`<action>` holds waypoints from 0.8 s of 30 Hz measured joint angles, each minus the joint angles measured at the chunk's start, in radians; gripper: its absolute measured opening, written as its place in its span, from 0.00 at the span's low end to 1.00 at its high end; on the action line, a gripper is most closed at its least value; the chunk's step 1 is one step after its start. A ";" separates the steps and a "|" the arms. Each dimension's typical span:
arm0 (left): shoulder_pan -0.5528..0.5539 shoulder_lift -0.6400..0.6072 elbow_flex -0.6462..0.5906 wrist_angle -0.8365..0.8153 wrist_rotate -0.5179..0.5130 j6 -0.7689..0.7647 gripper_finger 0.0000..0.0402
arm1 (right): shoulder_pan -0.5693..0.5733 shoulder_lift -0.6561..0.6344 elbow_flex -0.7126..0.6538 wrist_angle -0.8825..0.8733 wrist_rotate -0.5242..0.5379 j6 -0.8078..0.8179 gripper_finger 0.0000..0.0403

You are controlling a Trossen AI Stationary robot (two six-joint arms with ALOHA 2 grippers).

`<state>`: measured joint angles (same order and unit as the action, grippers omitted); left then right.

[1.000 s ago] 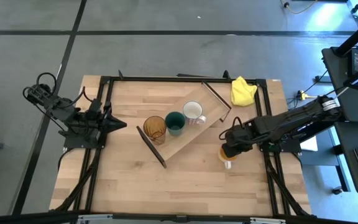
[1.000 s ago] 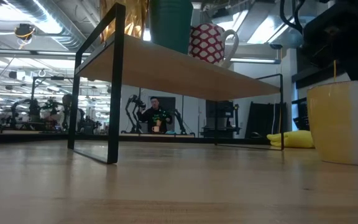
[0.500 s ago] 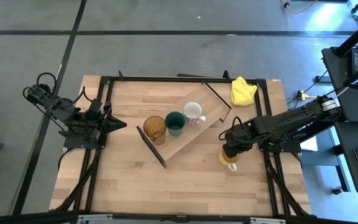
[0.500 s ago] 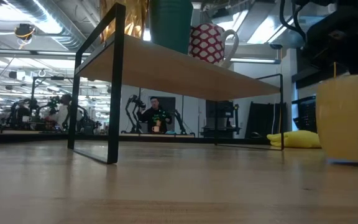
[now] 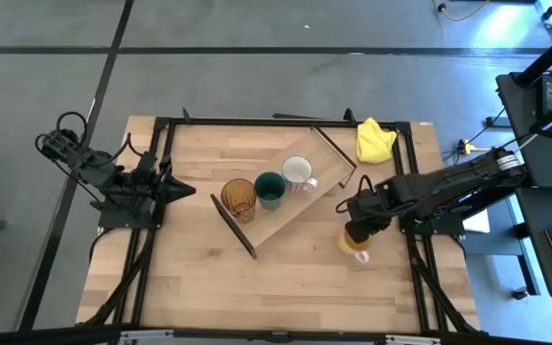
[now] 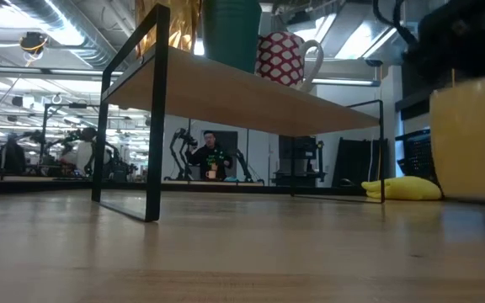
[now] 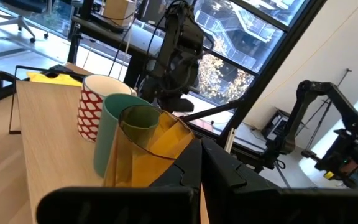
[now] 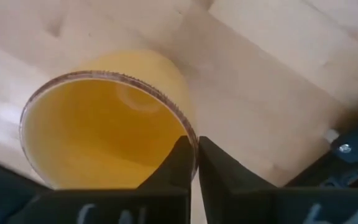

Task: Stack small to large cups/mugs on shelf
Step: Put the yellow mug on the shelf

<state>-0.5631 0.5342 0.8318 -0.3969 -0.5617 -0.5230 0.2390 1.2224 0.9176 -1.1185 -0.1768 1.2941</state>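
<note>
The light-wood shelf (image 5: 300,206) stands slantwise in the middle of the table. On it stand in a row an amber ribbed tumbler (image 5: 239,198), a dark teal cup (image 5: 270,190) and a white mug (image 5: 298,172) with a red pattern (image 7: 94,107). Right of the shelf my right gripper (image 5: 356,232) is shut on the orange mug (image 5: 356,245), which shows large at the right in the low view (image 6: 474,135). My left gripper (image 5: 176,189) waits shut at the table's left, pointing at the shelf. My right gripper pinches the orange mug's rim (image 8: 188,133), on its far side, with one finger inside the mug and one outside. The fingers come from above and point down. The mug hangs below them, about upright, with its bottom (image 6: 478,199) a little clear of the table.
A yellow cloth (image 5: 374,140) lies at the table's far right corner. The shelf's dark end panels (image 5: 234,226) stand up at both of its ends. Bare table top lies near the front edge. In the room behind, a person (image 6: 210,156) shows under the shelf.
The orange mug tipped slightly on the table, then rose clear of it in my right gripper. Gripper and mug have also shifted a little toward the table's near edge.
</note>
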 joint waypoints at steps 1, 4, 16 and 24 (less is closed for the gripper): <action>0.000 0.000 0.000 0.000 0.000 0.000 0.00 | -0.005 0.000 0.024 -0.018 0.000 -0.017 0.03; 0.000 0.000 0.000 0.000 0.000 -0.012 0.00 | -0.025 0.000 0.114 -0.118 0.022 -0.067 0.03; 0.000 0.000 0.000 0.001 -0.005 -0.017 0.00 | -0.230 0.018 0.565 -0.464 0.388 -0.342 0.03; 0.000 0.000 0.000 0.002 -0.019 -0.023 0.00 | -0.467 0.155 0.768 -0.444 0.449 -0.795 0.03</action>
<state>-0.5632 0.5339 0.8318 -0.3954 -0.5808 -0.5462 -0.2283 1.3770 1.6856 -1.5621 0.2722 0.4994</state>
